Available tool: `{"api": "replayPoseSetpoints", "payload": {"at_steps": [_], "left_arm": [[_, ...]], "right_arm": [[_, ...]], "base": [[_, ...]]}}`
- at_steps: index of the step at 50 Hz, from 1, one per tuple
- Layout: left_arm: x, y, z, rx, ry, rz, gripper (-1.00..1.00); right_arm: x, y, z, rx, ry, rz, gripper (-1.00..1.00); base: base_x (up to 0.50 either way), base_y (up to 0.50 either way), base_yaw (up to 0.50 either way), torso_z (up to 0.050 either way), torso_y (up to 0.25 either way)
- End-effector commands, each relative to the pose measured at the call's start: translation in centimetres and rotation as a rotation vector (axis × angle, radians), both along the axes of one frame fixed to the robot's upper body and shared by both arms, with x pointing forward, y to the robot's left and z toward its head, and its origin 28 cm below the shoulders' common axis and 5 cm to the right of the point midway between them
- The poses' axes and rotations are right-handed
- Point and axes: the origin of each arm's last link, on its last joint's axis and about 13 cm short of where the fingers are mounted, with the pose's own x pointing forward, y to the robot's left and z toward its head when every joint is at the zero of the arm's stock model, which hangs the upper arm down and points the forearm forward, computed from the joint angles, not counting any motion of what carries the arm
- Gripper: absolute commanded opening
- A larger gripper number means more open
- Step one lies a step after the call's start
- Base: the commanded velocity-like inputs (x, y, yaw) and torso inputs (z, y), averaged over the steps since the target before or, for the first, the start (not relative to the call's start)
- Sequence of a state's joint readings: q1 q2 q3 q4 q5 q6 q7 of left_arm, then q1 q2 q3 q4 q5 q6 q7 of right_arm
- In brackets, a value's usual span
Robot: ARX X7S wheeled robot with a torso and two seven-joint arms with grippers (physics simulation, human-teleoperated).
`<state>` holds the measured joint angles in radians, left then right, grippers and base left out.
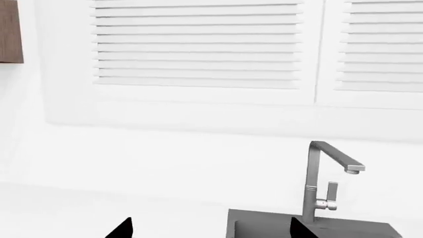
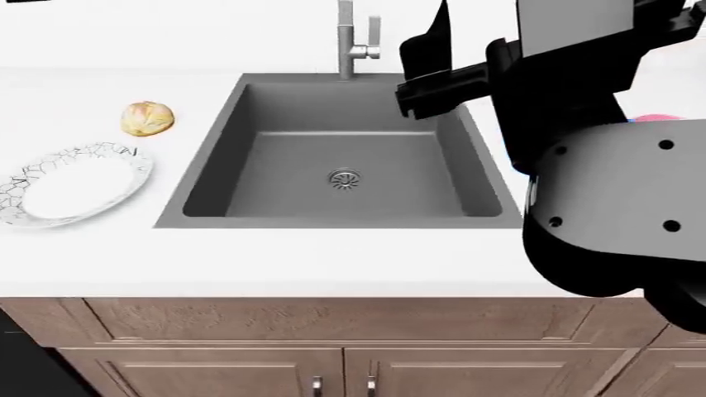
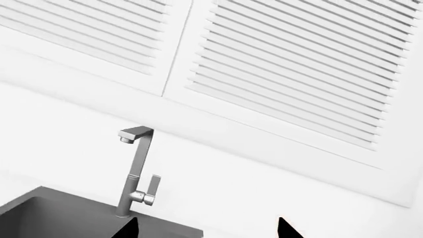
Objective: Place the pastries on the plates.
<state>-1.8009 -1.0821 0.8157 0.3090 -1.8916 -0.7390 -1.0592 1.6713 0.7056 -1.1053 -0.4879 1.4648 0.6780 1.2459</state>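
The right gripper [image 3: 206, 228] shows only two dark fingertips set apart with nothing between them, aimed at the faucet [image 3: 136, 171] and the shuttered window [image 3: 297, 64]; the left gripper [image 1: 210, 229] is likewise spread and empty, facing the sink [image 1: 264, 223]. In the head view the glazed bun [image 2: 147, 118] and the white mosaic-rimmed plate [image 2: 111, 190] lie on the counter [image 2: 331, 265], well apart from the right arm [image 2: 574, 99]. Just beyond that arm a pink sliver [image 2: 659, 118] shows, too hidden to identify.

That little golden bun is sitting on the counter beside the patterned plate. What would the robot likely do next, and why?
Probably move its whole body left toward the plate and bun. The bun lies on the counter just behind the patterned plate, which holds nothing, and both wrist cameras face the window shutters and faucet, so neither gripper seems near it.
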Motion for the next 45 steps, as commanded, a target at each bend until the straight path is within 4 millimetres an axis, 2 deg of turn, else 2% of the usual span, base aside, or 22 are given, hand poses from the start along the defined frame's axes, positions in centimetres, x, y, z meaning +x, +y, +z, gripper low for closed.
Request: {"api": "replayPoseSetpoints", "payload": {"at_steps": [1,32,45], "left_arm": [[0.06,-0.04,-0.12,0.002,0.001,-0.002,1.0],[0.12,-0.32,-0.06,0.013,-0.002,-0.008,1.0],[0.16,-0.34,0.04,0.014,-0.003,-0.006,1.0]], "right_arm": [[0.05,0.09,-0.16,0.001,0.002,0.007,1.0],[0.03,0.17,-0.46,-0.003,0.0,0.014,1.0],[0.16,0.3,-0.46,-0.009,-0.001,0.024,1.0]], "base": [[0.0,0.5,0.0,0.0,0.0],[0.01,0.5,0.0,0.0,0.0],[0.24,0.48,0.0,0.0,0.0]]}}
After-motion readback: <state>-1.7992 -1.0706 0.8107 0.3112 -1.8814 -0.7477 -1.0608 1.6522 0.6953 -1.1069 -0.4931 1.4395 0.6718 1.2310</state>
